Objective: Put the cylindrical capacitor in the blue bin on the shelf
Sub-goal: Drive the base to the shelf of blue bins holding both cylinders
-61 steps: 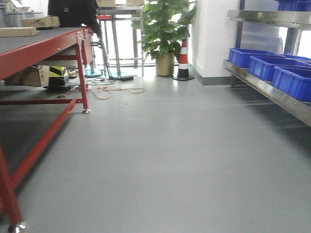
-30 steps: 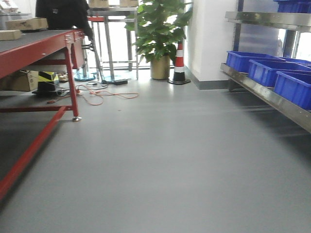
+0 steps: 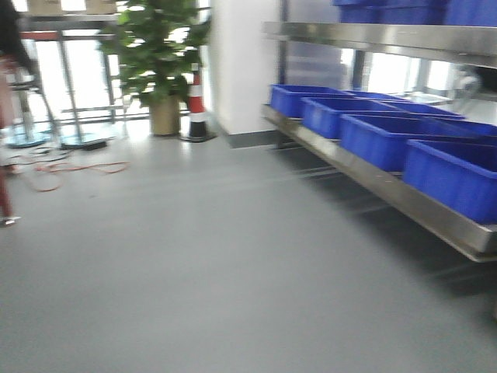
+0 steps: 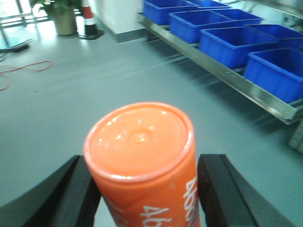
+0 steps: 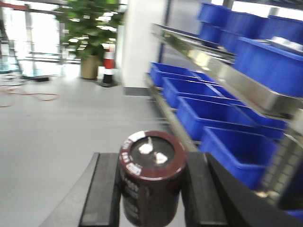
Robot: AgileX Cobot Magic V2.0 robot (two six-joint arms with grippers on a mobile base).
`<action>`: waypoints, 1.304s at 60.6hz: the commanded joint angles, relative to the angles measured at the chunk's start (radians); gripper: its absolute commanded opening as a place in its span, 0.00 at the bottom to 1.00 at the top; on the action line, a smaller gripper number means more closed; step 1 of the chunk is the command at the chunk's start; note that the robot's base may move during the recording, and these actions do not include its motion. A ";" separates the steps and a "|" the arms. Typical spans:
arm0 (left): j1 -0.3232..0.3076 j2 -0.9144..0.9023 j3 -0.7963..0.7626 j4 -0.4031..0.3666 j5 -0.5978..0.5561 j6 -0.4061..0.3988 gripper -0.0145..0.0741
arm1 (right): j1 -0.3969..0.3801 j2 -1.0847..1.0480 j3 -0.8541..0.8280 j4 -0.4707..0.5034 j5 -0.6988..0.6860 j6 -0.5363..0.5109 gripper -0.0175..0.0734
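Note:
The cylindrical capacitor [image 5: 149, 198], dark brown with pale print and two silvery terminals on top, stands upright between the black fingers of my right gripper [image 5: 151, 157], which is shut on it. My left gripper [image 4: 147, 161] is shut on an orange cylinder [image 4: 137, 137] with white print. The stainless steel shelf [image 3: 388, 190] runs along the right side, and its lower tier carries a row of blue bins [image 3: 380, 140]. In the right wrist view the shelf [image 5: 213, 64] and blue bins [image 5: 213, 113] lie just ahead to the right. Neither gripper shows in the front view.
A white pillar [image 3: 237, 62] stands at the shelf's far end. A striped traffic cone [image 3: 198, 105] and a potted plant [image 3: 159, 54] are beside it. An orange cable [image 3: 62, 167] lies on the grey floor at the left. A red table leg [image 3: 4, 194] shows at the left edge.
The front view has swung right: the red table has slid out of frame, and the shelf with blue bins is nearer and fills the right side.

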 commanded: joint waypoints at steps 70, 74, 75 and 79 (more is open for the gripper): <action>-0.006 -0.005 -0.005 -0.009 -0.013 0.001 0.04 | 0.000 0.000 -0.008 -0.006 -0.026 0.000 0.01; -0.006 -0.005 -0.005 -0.009 -0.013 0.001 0.04 | 0.000 0.000 -0.008 -0.006 -0.026 0.000 0.01; -0.006 -0.005 -0.005 -0.009 -0.013 0.001 0.04 | 0.000 0.000 -0.008 -0.006 -0.026 0.000 0.01; -0.006 -0.005 -0.005 -0.009 -0.013 0.001 0.04 | 0.000 0.000 -0.008 -0.006 -0.026 0.000 0.01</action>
